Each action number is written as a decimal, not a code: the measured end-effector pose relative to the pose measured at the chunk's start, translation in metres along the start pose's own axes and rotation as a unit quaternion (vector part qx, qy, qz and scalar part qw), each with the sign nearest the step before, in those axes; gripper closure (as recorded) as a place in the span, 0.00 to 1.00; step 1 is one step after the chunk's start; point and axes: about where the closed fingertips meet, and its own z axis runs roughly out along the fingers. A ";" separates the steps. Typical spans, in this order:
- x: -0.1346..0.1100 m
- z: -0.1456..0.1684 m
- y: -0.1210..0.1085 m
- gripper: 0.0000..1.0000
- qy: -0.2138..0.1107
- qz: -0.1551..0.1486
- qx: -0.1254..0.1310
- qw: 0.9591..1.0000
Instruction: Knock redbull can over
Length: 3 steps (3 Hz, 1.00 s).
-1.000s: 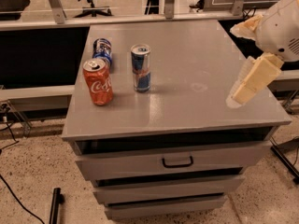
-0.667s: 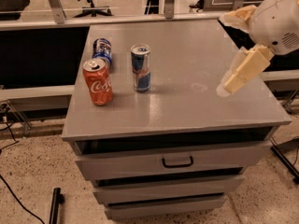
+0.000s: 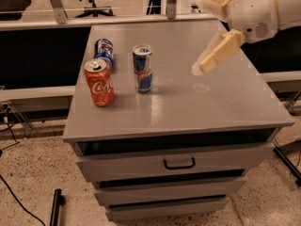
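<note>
Redbull can [image 3: 142,68] is standing upright on the grey cabinet top [image 3: 188,112], just beside the red cola can [image 3: 99,82], so you are looking at a task with nothing done yet. The gripper [image 3: 198,36] is hovering above the top, well apart from the cola can and beyond the redbull can, jaws spread and holding nothing. By my judgement you are facing the whole approach and the sideways push, while sparing the cola can.
</note>
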 end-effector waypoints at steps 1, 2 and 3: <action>-0.010 0.026 -0.017 0.00 -0.047 0.009 -0.006 0.999; -0.010 0.050 -0.033 0.00 -0.093 0.036 -0.003 0.995; -0.006 0.077 -0.045 0.00 -0.133 0.062 0.002 0.989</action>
